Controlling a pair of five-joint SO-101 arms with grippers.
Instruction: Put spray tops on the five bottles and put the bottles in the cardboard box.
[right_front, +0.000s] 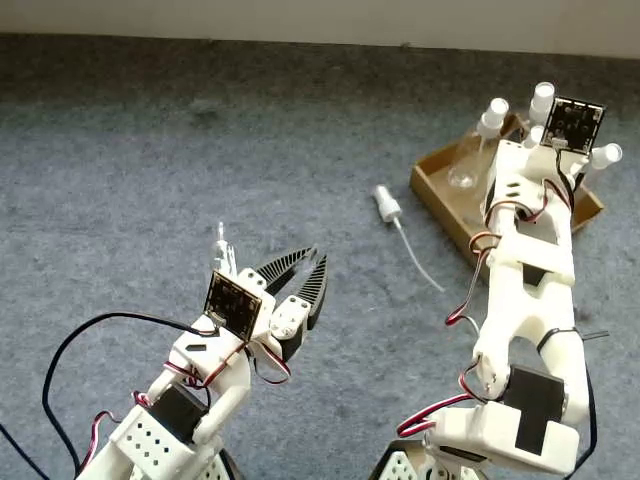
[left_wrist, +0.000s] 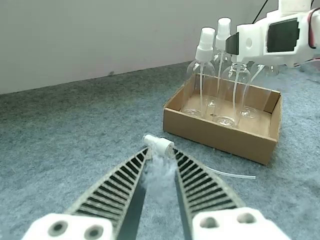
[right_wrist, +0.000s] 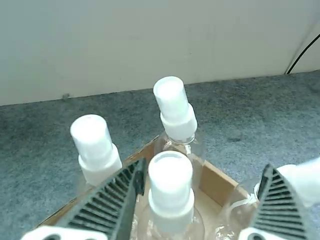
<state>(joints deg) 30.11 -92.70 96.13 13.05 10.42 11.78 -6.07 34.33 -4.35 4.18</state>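
A loose spray top (right_front: 388, 210) with a long thin tube lies on the grey carpet, left of the cardboard box (right_front: 432, 190). My left gripper (right_front: 316, 257) is open and empty, a short way short of that spray top (left_wrist: 159, 145). A clear bottle (right_front: 224, 252) without a top stands beside the left arm, mostly hidden by its camera board. Several capped bottles (right_front: 495, 112) stand in the box (left_wrist: 220, 137). My right gripper (right_wrist: 202, 170) hangs open over the box, its fingers on either side of one capped bottle (right_wrist: 170, 185) without touching it.
The right arm (right_front: 525, 260) stretches from the near edge out over the box. Open carpet lies in the middle and to the far left. A pale wall (left_wrist: 100, 35) runs along the back edge. The spray top's tube (right_front: 420, 262) trails toward the right arm.
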